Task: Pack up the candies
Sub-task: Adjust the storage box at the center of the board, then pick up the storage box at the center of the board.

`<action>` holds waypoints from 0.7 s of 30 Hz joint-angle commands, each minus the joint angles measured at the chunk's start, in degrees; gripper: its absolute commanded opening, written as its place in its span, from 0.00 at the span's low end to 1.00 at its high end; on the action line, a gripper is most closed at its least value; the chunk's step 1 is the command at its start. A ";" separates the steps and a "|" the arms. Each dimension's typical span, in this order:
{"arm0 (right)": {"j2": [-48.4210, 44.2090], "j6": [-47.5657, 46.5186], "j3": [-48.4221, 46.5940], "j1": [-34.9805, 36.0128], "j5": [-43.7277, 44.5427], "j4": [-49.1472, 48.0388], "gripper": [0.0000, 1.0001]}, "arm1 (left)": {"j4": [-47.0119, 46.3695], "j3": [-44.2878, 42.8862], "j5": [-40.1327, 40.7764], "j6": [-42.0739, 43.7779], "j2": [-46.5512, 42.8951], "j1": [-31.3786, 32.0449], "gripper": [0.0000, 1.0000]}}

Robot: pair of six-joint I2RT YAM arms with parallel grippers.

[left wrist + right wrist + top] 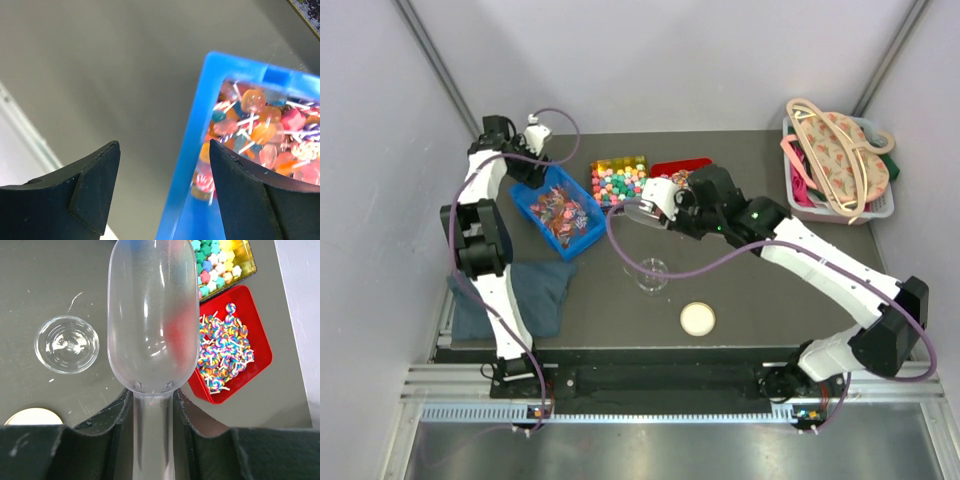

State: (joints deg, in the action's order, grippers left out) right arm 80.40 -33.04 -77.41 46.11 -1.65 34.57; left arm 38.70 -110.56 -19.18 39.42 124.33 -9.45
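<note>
Left claw (164,167): fingers apart, nothing between them, poised at edge of blue bin (195,150).
Candies (558,212): heaped in blue bin; coloured stars in yellow tray (620,161) just right of it; swirl lollipops in red tray (250,310) next along.
Cup (66,343): clear, upright, empty, on table (770,310) nearer than trays.
Right claw (152,407): clamped on handle of clear scoop (152,315); scoop bowl empty, between cup and red tray in wrist view.
Lid (698,319): cream, flat on table, near cup, not touching.
</note>
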 commanded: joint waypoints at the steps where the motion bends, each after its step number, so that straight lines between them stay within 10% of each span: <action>1: 1.42 -0.63 -7.75 0.39 -1.16 5.24 0.00 | 2.87 -3.95 0.72 3.30 2.75 1.89 0.75; 21: 10.12 1.04 -19.80 1.26 -0.81 13.16 0.00 | 6.12 -3.08 0.90 2.25 3.46 2.42 0.29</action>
State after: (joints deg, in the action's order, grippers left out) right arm 89.41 -32.93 -92.82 46.24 -2.66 47.16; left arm 42.72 -112.38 -18.09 43.18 129.29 -6.81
